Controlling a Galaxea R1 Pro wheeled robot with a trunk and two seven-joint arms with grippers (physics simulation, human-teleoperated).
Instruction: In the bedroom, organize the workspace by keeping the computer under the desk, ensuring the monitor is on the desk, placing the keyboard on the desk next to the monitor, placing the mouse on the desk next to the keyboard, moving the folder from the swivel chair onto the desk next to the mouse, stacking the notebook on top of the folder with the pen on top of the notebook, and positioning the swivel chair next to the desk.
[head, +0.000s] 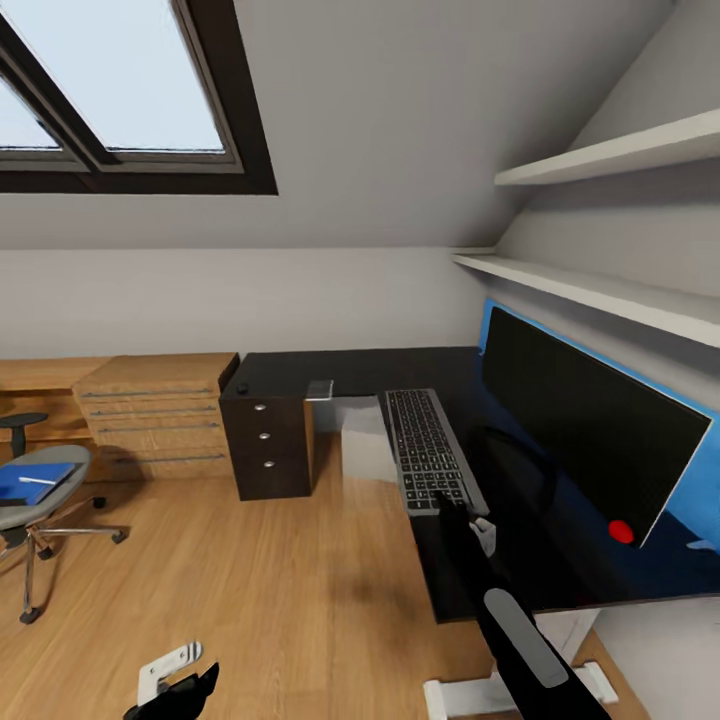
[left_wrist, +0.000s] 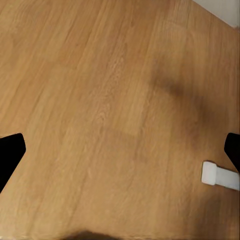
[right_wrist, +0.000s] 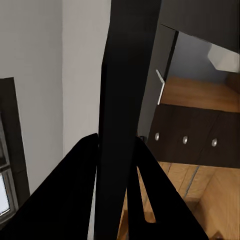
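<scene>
My right gripper (head: 455, 505) (right_wrist: 116, 140) is shut on the near end of the dark keyboard (head: 428, 448) (right_wrist: 127, 70). The keyboard lies along the black desk (head: 400, 366) beside the wide black monitor (head: 590, 425). A small black mouse (head: 241, 388) sits at the desk's far left corner. A flat grey piece (head: 320, 389), perhaps the notebook, lies on the desk's edge. The pale computer (head: 366, 440) stands under the desk. At the left, the swivel chair (head: 30, 515) carries the blue folder (head: 35, 482) with the pale pen (head: 38, 481) on it. My left gripper (head: 175, 690) (left_wrist: 120, 152) hangs open over the floor.
The dark drawer unit (head: 268, 445) (right_wrist: 185, 142) with silver knobs holds up the desk's left end. Light wooden cabinets (head: 160, 410) line the back wall. White shelves (head: 600, 290) hang above the monitor. Open wood floor (head: 250, 570) lies between chair and desk.
</scene>
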